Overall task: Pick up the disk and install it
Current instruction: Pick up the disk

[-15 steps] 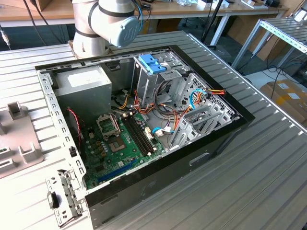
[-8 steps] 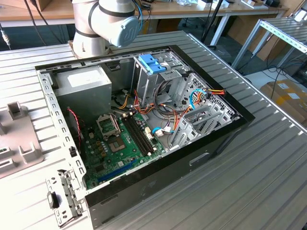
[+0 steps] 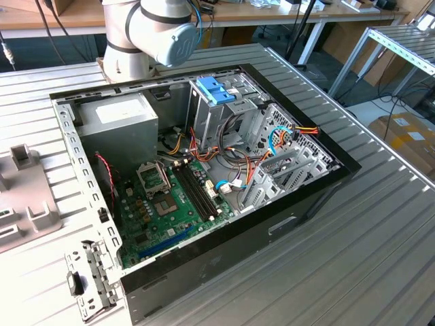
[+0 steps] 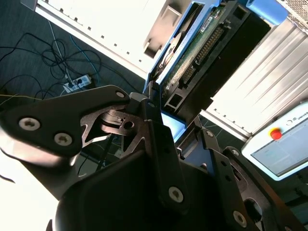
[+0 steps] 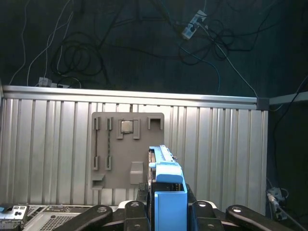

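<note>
In both wrist views my gripper (image 5: 166, 208) is shut on the disk (image 5: 167, 185), which has a bright blue carrier and stands edge-on between the dark fingers (image 5: 139, 211). In the second wrist view the disk (image 4: 202, 48) shows its green circuit board, dark body and blue tab, clamped by the gripper (image 4: 175, 118). It hangs above the ribbed metal table (image 5: 48, 144), beside a grey holder plate (image 5: 127, 149). The open computer case (image 3: 319, 197) lies on the table (image 3: 380, 258) in the exterior view, with its drive cage (image 3: 238, 112) at the far side.
A paler blue bracket (image 3: 216, 89) sits on top of the drive cage. A grey metal box (image 3: 119, 119) fills the case's far left corner, next to the green motherboard (image 3: 170, 204). The arm's base (image 3: 146, 34) stands behind the case. Cables lie on the floor (image 5: 144, 43).
</note>
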Controlling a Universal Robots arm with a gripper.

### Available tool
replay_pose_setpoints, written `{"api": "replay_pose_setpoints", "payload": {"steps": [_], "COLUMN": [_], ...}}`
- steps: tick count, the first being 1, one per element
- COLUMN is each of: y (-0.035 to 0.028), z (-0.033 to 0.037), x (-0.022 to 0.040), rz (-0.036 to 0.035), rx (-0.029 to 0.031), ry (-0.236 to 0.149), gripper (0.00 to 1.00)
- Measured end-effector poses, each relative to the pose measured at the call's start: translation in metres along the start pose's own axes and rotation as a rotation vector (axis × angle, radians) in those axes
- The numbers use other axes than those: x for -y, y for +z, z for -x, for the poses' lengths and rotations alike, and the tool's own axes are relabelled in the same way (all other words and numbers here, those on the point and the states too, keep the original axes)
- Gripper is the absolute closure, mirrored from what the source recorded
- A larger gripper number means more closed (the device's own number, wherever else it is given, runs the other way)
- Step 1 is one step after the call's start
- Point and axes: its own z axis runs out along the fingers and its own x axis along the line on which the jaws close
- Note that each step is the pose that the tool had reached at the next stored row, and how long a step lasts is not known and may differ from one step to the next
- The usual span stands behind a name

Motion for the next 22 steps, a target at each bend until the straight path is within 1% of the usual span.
{"api": "replay_pose_setpoints", "payload": {"steps": [6, 22], "y": [-0.0001, -0.0006], "z": [-0.0002, -0.0010], "x": [0.0034, 0.0151], "rz": [0.0001, 0.0000], "rx": [0.0000, 0.0000], "ry": [0.000, 0.000], "gripper": [0.63, 0.63]}}
